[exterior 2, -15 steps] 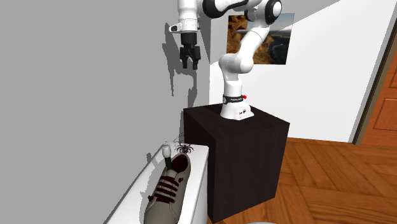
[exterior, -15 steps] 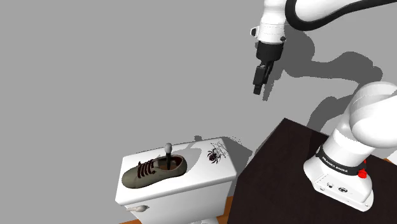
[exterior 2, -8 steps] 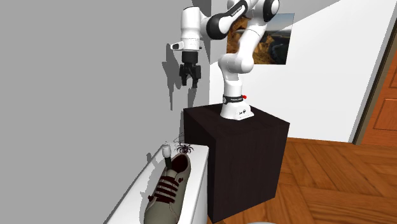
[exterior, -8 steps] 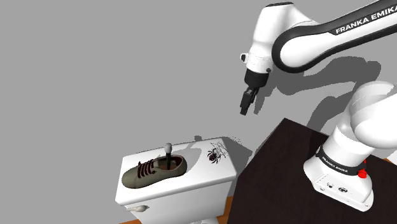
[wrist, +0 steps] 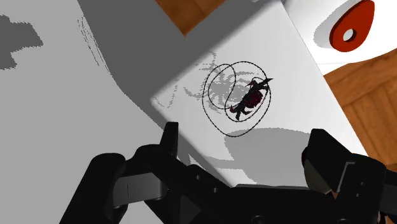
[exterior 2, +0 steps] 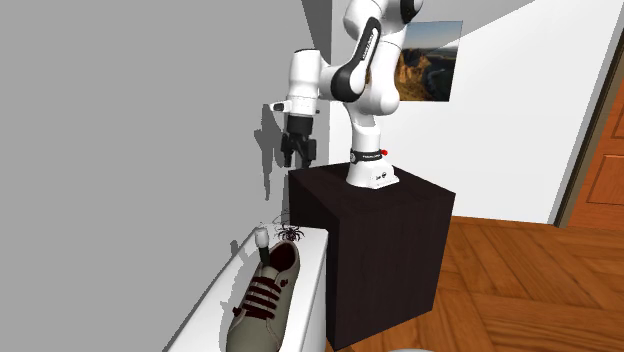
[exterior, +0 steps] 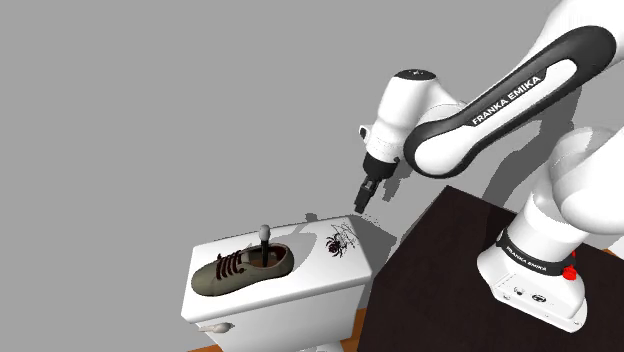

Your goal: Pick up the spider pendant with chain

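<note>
We see the pincer spread open and empty above the toilet tank; the spider pendant lies on its top, below the pincer, well apart.

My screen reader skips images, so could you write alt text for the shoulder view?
A white robot arm hangs its black claw above a spider pendant with chain, which lies on a white toilet tank beside a brown shoe.
</note>
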Controlling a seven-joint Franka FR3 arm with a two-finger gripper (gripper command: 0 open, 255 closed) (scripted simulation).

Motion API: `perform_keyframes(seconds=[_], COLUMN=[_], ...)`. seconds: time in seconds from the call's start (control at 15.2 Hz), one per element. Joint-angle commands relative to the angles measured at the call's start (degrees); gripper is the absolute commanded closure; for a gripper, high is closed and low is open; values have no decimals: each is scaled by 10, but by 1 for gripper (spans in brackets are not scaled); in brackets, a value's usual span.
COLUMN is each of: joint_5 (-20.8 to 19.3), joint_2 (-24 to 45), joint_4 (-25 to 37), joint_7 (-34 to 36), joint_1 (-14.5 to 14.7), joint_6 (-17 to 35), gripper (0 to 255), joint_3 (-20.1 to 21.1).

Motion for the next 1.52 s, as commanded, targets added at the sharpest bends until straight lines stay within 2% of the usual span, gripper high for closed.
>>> perform_keyframes(seconds=[0.0,0.13,0.2,0.26,0.33,0.46,0.66,0.86,0.92,0.99,1.06,1.45], joint_5=[-4,-28,-58,-115,-231,-350,-473,-546,-553,-551,-551,-551], joint_2=[58,121,153,186,221,249,284,319,326,326,326,327], joint_4=[4,12,18,25,35,46,61,75,78,77,77,78], joint_7=[10,35,60,106,195,288,386,450,457,455,457,457], joint_1=[-3,-17,-31,-52,-65,-43,33,125,143,144,146,146], joint_6=[70,138,171,203,231,248,271,299,305,305,305,305], gripper=[0,0,0,0,0,0,0,0,0,0,255,255], joint_3=[16,39,53,67,58,12,-91,-197,-216,-217,-218,-218])
